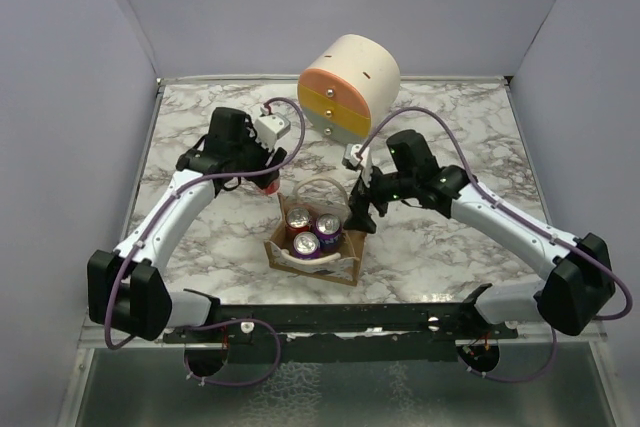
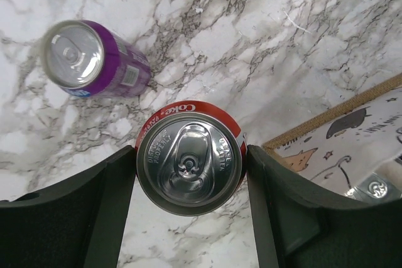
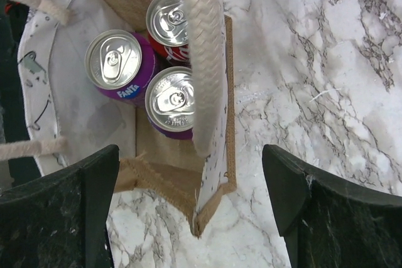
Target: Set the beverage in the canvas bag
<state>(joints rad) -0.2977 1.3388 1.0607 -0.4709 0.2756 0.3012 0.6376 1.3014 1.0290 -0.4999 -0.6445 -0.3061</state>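
My left gripper (image 1: pixel 268 177) is shut on a red Coke can (image 2: pixel 188 164), upright between the fingers (image 2: pixel 75 218), just left of the canvas bag (image 1: pixel 340 269). The bag's tan corner shows in the left wrist view (image 2: pixel 339 133). The bag stands open at the table's middle front and holds two purple Fanta cans (image 3: pixel 119 61) and one red can (image 3: pixel 168 17). My right gripper (image 3: pixel 191 202) is open, its jaws straddling the bag's far-right corner, with a whitish rope handle (image 3: pixel 202 48) running up just ahead of them. It also shows in the top view (image 1: pixel 358 215).
Another purple can (image 2: pixel 94 61) stands on the marble beside the Coke can, hidden under my left arm in the top view. A round cream-orange-yellow drawer cabinet (image 1: pixel 348 82) stands at the back centre. Grey walls enclose the table on three sides.
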